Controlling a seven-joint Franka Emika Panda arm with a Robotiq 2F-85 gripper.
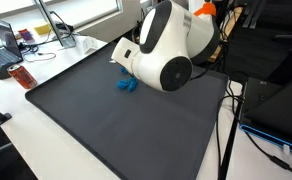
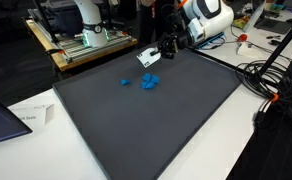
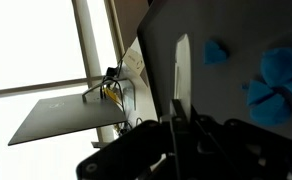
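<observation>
As the pincer [image 2: 167,47] hangs with jaws pressed together on something thin, it is moving over the dark mat [image 2: 186,120]. A white slip [image 2: 146,57] is pinched in its jaws. Farther out, the blue pieces [image 2: 149,82] lie loose on the mat — apart from the pincer, ungripped.

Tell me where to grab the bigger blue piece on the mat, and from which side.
Probably from straight above, pinching across the middle of the bigger blue piece: it lies low on the dark mat, lobed, with no handle visible.
</observation>
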